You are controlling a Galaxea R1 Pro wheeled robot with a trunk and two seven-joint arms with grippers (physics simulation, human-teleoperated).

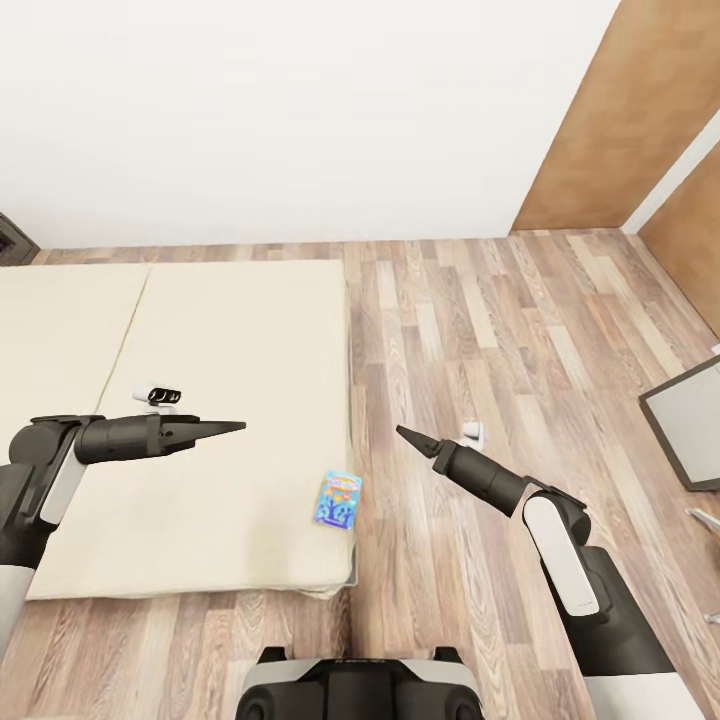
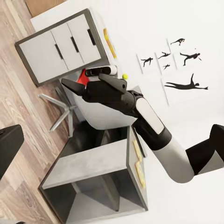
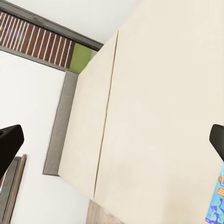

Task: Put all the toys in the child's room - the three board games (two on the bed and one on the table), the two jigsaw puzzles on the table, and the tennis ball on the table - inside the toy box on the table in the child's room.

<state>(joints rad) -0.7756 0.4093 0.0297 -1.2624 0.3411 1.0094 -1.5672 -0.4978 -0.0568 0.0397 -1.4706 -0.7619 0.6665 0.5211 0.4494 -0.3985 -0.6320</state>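
Both grippers empty: left gripper (image 1: 238,426) wide open above the bed (image 1: 240,330), right gripper (image 1: 403,433) likewise wide open over the wood floor (image 1: 480,330). One small blue board game (image 1: 337,499) lying near the mattress corner, between the arms, not yet picked up. Seemingly much of the task left.

Open air is lying between the left tool (image 1: 238,427) and right tool (image 1: 402,432); the bed (image 1: 240,340) is spreading bare around the blue board game (image 1: 338,498) at its near right edge; wood floor (image 1: 470,300) is running clear rightward.
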